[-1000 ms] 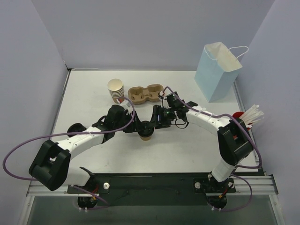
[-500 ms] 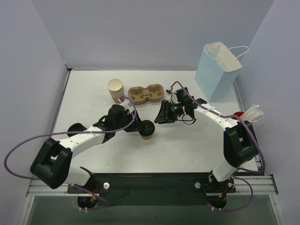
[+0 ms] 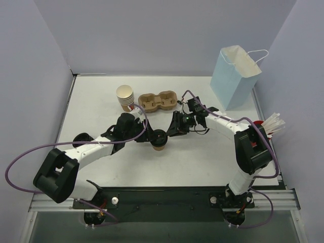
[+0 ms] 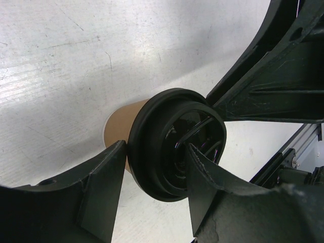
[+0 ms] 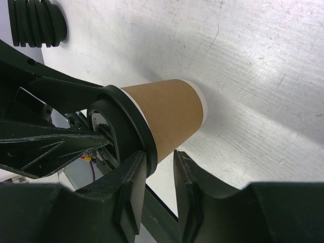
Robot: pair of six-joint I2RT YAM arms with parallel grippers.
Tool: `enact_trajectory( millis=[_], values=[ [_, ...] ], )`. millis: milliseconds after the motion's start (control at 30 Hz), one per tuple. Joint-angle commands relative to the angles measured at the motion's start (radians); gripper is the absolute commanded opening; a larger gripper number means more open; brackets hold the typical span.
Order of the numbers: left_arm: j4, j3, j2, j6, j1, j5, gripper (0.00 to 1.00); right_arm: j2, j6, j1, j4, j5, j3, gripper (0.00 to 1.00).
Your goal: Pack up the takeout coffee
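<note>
One takeout coffee cup point(image 3: 159, 146), tan with a black lid point(image 3: 159, 135), stands on the table in front of the brown two-cup tray point(image 3: 157, 101), whose hollows are both bare. My left gripper point(image 3: 153, 137) is shut on the lid's rim. In the left wrist view point(image 4: 156, 148) one finger is outside the rim and the other lies across the lid point(image 4: 167, 111) above the tan cup wall point(image 4: 121, 121). My right gripper point(image 3: 172, 129) is closing on the lid's rim at the right of the cup, its jaws a narrow gap apart. In the right wrist view point(image 5: 159, 154) they sit on either side of the rim.
A stack of lidless tan cups point(image 3: 124, 96) stands left of the tray. A light blue paper bag point(image 3: 234, 76) stands open at the back right. A red cup of white straws point(image 3: 264, 125) is at the right edge. Grey walls enclose the table.
My right gripper drew back from the cup to the right, then came back to it. My left gripper stayed on the lid and the cup did not move.
</note>
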Motion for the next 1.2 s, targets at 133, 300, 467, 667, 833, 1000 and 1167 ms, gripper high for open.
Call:
enact_trajectory(
  millis=[133, 300, 467, 667, 833, 1000, 1167],
  values=[
    [-0.073, -0.055, 0.060, 0.037, -0.008, -0.048, 0.57, 0.014, 0.015, 0.001, 0.048, 0.068, -0.079, 0.22],
    [-0.081, -0.066, 0.078, 0.031, -0.008, -0.074, 0.57, 0.018, 0.033, 0.002, 0.049, 0.161, -0.159, 0.22],
    [-0.078, -0.084, 0.090, 0.024, -0.014, -0.109, 0.57, 0.030, 0.042, 0.010, 0.079, 0.211, -0.236, 0.21],
    [-0.082, -0.070, 0.089, 0.020, -0.014, -0.094, 0.57, -0.017, 0.036, 0.010, 0.077, 0.169, -0.200, 0.22],
    [-0.164, 0.060, 0.066, 0.027, -0.014, -0.056, 0.58, -0.094, 0.036, 0.007, -0.019, 0.157, -0.060, 0.28],
    [-0.285, 0.221, 0.038, 0.053, -0.011, -0.054, 0.64, -0.144, 0.013, -0.004, -0.102, 0.189, 0.019, 0.38],
    [-0.403, 0.376, 0.031, 0.093, -0.003, -0.106, 0.79, -0.195, -0.007, -0.004, -0.161, 0.234, 0.039, 0.47]
  ],
)
